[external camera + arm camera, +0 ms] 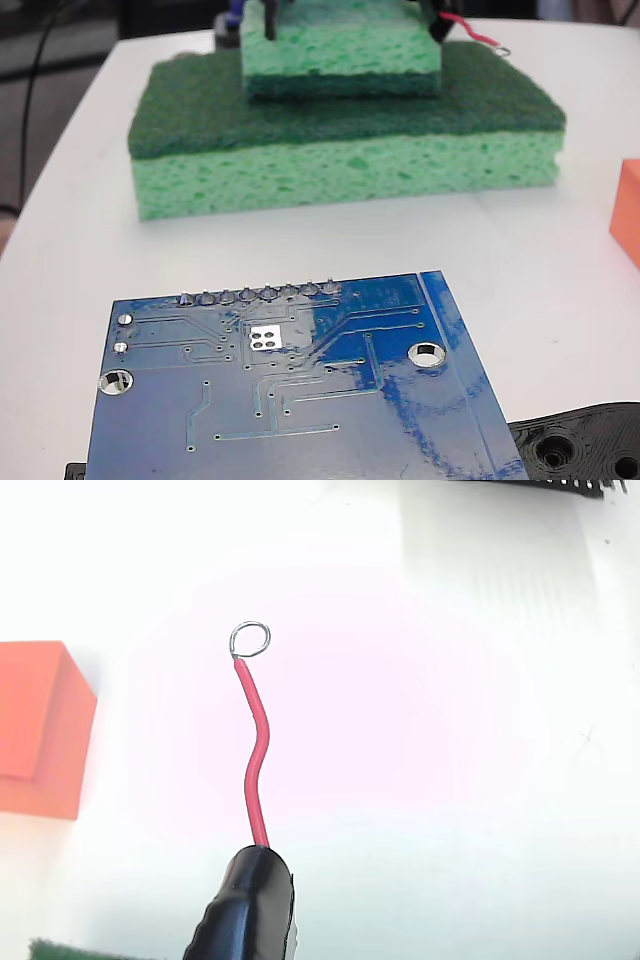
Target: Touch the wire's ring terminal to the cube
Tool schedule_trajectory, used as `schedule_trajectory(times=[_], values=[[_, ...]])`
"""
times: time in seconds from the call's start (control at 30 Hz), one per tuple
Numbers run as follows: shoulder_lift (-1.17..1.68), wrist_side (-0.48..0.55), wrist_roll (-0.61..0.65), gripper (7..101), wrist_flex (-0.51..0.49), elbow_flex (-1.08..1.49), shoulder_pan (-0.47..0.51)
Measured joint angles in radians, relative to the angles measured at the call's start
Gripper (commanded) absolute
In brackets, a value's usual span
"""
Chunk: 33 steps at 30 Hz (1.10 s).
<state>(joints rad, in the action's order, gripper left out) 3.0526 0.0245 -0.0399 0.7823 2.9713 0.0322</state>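
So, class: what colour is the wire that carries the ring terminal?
Red wire, tipped by the silver ring terminal; clearest in the wrist view.

Fixed view: low, close behind circuit board [290,390], facing sponges [340,130] at twelve o'clock. Wrist view: looking down along red wire [255,750]. Shared: orange cube [628,212], at nine o'clock there.

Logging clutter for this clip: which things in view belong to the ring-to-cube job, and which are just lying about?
Job:
- tiny silver metal ring tipping the thin red wire
- matte orange cube, not touched by the ring

Lying about:
- two stacked green sponge slabs
- blue printed circuit board
- black perforated plastic part
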Motion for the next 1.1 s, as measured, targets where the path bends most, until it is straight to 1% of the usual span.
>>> schedule_trajectory(times=[0.07,0.13,0.27,0.4,0.47,0.63,0.73,0.8,0.93,1.1], values=[[-0.002,0.005,-0.009,100.3,0.017,-0.041,-0.008],[-0.006,0.0,-0.021,100.3,0.049,-0.091,-0.041],[-0.077,-0.083,-0.071,100.3,0.055,-0.199,-0.153],[-0.276,-0.153,-0.123,100.3,0.04,-0.333,-0.233],[-0.41,-0.193,-0.153,100.3,0.049,-0.417,-0.287],[-0.729,-0.282,-0.232,100.3,0.095,-0.601,-0.379],[-0.821,-0.319,-0.258,100.3,0.089,-0.626,-0.417],[-0.825,-0.334,-0.272,100.3,0.091,-0.627,-0.439],[-0.838,-0.371,-0.321,100.3,0.123,-0.629,-0.485],[-0.857,-0.387,-0.364,100.3,0.155,-0.629,-0.525]])
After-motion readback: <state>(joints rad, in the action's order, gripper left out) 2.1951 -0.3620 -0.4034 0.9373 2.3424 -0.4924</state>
